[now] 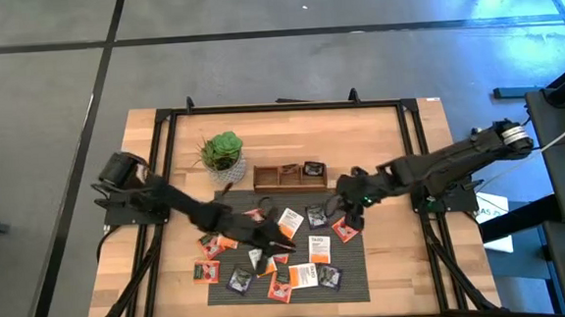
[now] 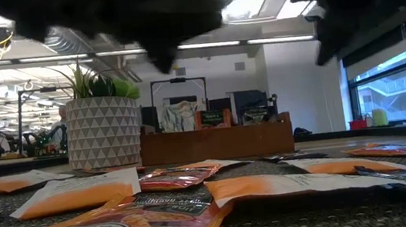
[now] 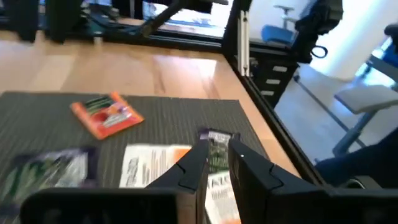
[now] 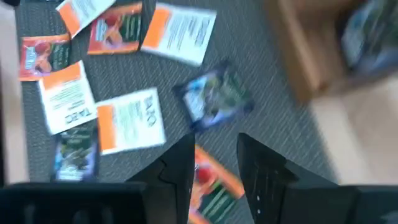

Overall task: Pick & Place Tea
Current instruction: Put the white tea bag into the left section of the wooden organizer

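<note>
Sachets of tea [image 1: 288, 220] lay scattered over the dark mat [image 1: 353, 272] on the tabletop [image 1: 400, 151], one dark sachet already in the wooden tray [image 1: 291, 177] beside the potted plant [image 1: 223, 152]. The left claw [image 3: 216, 163] was empty, its fingers nearly closed. The right claw [image 4: 214, 163] hovered open and empty above an orange sachet. The thin pinch looked risky: a swing could let the packet slip out, and both arms crowding the mat might collide.
</note>
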